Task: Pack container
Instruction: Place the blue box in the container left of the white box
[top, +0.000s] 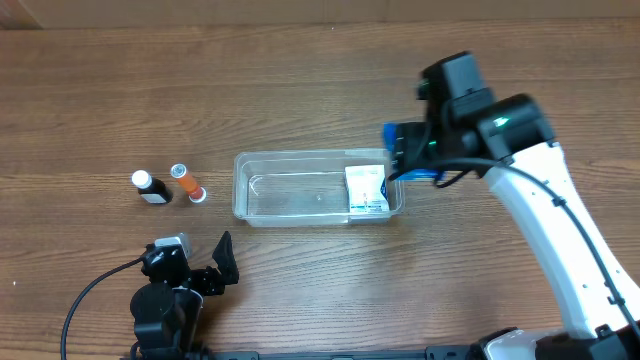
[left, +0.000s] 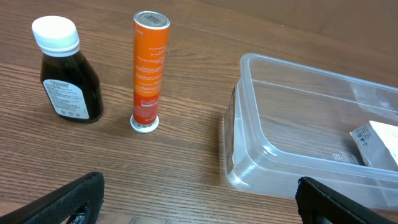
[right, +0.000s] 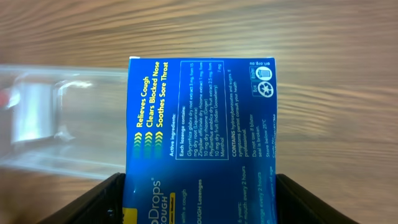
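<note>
White paper packet (top: 366, 189) inside clear plastic rectangular container (top: 290, 156), right end, blue cardboard box (top: 393, 137) at that end, dark white-capped bottle (top: 151, 187) and orange tube (top: 186, 180) to its left

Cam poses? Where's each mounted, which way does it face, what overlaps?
Overhead: fixed above the table, looking straight down; left gripper, right gripper and container show.
Left wrist: low on the left arm, facing across the table at dark bottle and orange tube; own fingers at bottom corners.
Right wrist: on the right arm, facing down at the blue box its fingers hold.
Shared: container appears in all three.
</note>
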